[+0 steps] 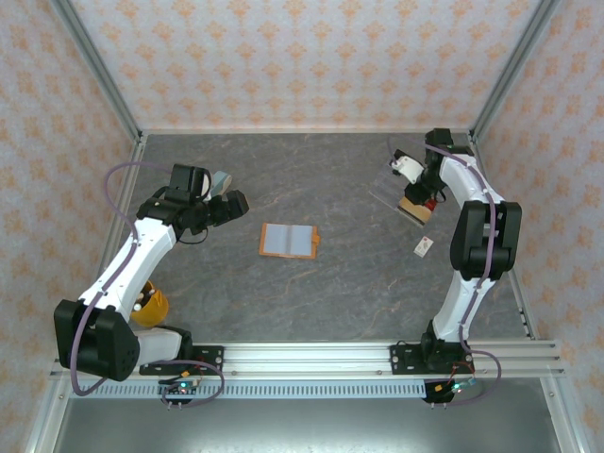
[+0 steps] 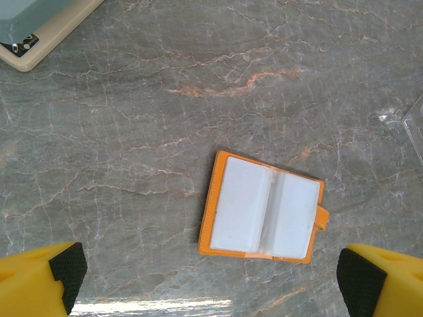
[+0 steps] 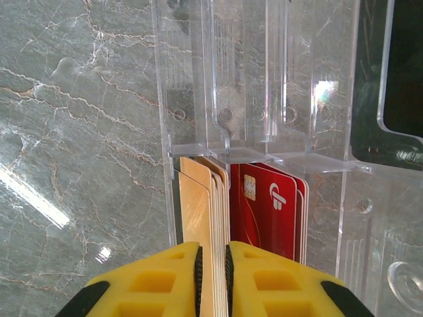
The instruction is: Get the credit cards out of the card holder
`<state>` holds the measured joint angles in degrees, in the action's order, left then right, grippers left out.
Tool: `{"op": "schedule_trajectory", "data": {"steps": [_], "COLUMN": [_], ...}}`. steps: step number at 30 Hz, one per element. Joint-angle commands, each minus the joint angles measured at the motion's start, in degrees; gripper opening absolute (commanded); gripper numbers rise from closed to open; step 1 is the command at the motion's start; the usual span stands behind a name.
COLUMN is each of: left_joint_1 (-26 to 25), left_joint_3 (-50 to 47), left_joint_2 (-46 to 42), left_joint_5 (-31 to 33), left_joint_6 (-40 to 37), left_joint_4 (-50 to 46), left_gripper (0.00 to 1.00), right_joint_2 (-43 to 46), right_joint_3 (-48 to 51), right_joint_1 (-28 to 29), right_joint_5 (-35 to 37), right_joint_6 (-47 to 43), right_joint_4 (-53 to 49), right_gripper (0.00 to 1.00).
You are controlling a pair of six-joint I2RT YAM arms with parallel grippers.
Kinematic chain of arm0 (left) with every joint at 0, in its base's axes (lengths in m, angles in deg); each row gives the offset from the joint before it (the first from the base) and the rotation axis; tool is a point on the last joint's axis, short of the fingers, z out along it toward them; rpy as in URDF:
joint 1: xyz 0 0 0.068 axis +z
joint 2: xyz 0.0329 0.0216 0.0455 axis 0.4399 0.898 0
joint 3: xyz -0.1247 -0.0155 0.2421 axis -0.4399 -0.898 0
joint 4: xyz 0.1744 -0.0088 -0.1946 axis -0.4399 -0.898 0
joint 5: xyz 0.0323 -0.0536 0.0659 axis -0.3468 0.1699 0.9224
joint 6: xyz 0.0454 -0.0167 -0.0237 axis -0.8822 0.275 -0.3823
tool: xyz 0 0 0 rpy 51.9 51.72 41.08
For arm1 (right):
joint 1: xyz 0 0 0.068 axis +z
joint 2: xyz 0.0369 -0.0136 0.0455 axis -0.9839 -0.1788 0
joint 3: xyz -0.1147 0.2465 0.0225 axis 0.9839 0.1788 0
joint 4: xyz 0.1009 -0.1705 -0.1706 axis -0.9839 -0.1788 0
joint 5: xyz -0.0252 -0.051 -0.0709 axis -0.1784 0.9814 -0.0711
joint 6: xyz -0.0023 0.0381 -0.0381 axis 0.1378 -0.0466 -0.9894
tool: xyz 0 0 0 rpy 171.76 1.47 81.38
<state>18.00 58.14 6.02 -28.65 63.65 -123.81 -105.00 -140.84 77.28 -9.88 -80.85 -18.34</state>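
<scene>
Right hand [image 3: 213,254] pinches credit cards [image 3: 197,198] in clear tray [image 3: 251,79] — card holder [image 1: 289,241] well apart.

- Table [image 1: 359,293]: a grey top veined like marble, with patterned walls along its far, left and right edges.
- Card holder [image 2: 262,210]: an orange folder lying open and flat near the table's middle, greyish pockets facing up (a small tab sticks out from one side).
- Credit card [image 1: 424,246]: small, flat and alone, near the right edge.
- Clear plastic tray [image 3: 185,99]: toward the far right corner.
- Pale-blue box [image 2: 39,20]: toward the far left corner.
- Yellow round object [image 1: 153,307]: near the left edge, partly hidden.
</scene>
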Motion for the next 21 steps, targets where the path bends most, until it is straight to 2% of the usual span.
{"op": "schedule_trajectory", "data": {"steps": [1, 4, 7, 12, 15, 19, 21], "left_joint_1": [0.48, 0.54, 0.33, -1.31, -3.41, -6.79, -8.29], "left_joint_3": [-0.36, -0.54, -1.05, -2.27, -2.22, -1.02, -0.31], "left_joint_2": [0.41, 1.35, 3.04, 6.81, 9.59, 13.47, 15.63], "left_joint_5": [-0.38, -1.63, -3.93, -7.6, -8.64, -8.35, -7.13], "left_joint_6": [-0.33, -0.19, 0.43, 1.82, 3.08, 4.16, 4.49], "left_joint_4": [0.0, 0.83, 2.21, 5.72, 7.49, 8.86, 9.11], "left_gripper": [1.0, 1.0, 1.0, 0.92, 0.86, 0.75, 0.72], "right_joint_2": [4.1, 7.68, 11.61, 15.71, 17.04, 15.83, 15.09], "right_joint_3": [-1.52, -0.68, 2.7, 8.55, 12.6, 13.29, 13.84], "right_joint_1": [-0.37, -0.18, 1.1, 5.95, 10.01, 14.42, 16.68], "right_joint_5": [-3.34, -8.13, -11.53, -6.5, -3.89, -1.24, -4.33], "right_joint_6": [2.91, 9.88, 20.5, 48.88, 60.83, 72.64, 77.62], "right_joint_4": [-0.83, 0.32, 5.48, 15.2, 19.18, 16.85, 16.23], "right_gripper": [0.22, 0.25, 0.27, 0.25, 0.25, 0.27, 0.29]}}
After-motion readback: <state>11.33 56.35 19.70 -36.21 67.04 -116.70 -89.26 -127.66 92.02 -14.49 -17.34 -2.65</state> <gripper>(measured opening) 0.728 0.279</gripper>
